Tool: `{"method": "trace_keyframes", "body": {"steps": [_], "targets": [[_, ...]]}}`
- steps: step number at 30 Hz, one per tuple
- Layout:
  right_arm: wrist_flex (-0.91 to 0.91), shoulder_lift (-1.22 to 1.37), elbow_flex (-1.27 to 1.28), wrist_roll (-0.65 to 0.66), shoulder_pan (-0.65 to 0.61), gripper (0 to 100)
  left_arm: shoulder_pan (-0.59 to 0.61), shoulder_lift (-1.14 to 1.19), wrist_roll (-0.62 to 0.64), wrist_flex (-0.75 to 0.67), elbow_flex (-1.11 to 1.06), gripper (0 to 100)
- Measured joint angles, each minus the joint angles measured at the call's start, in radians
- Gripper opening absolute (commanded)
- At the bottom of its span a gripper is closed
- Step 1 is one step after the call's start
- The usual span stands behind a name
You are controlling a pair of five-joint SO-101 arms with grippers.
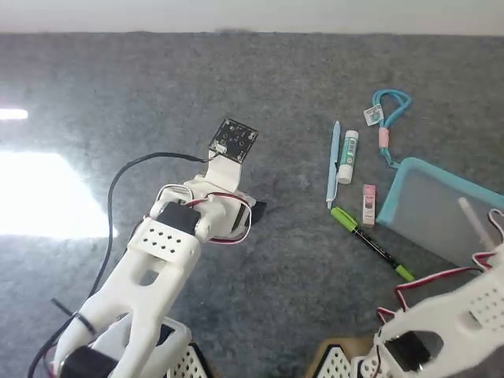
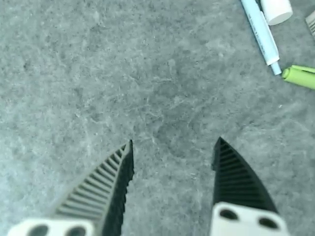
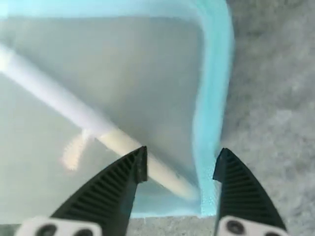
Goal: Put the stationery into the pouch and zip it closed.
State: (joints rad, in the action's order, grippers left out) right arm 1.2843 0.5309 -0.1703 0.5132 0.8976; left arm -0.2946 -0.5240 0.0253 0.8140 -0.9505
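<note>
Pouch (image 1: 441, 213): on bench (image 1: 276, 94), white pen (image 3: 59, 96) inside. Right hand (image 3: 183, 149): jaws apart over pouch rim. Left hand (image 2: 175, 141): apart, nr green marker (image 1: 370, 240). Risk: rim slips, pouch drags; marker rolls off.

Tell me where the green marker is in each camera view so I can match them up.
High view: the green marker lies slanted, cap near the blue pen tip, beside the pouch.
Left wrist view: its cap end lies ahead of the open left pincer, next to the blue pen's tip.
Right wrist view: this one faces the pouch instead.
Shared landmark: the blue pen's tip beside the marker's cap.
</note>
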Motion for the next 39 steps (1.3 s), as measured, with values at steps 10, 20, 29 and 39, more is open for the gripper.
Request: {"method": "trace_keyframes", "body": {"steps": [10, 20, 29, 39], "targets": [[0.038, 0.015, -0.014, 0.005, -0.152, 23.3, 0.051, 0.000, 0.000, 0.000, 0.000, 25], [0.186, -0.074, -0.086, -0.068, -0.279, 23.2, 0.081, 0.000, 0.000, -0.051, -0.054, 25], [0.440, -0.302, -0.190, -0.269, -0.733, 23.4, 0.081, 0.000, 0.000, -0.084, -0.063, 25], [0.367, -0.054, -0.195, -0.539, -1.076, 23.5, 0.081, 0.000, 0.000, -0.084, -0.080, 25]]}}
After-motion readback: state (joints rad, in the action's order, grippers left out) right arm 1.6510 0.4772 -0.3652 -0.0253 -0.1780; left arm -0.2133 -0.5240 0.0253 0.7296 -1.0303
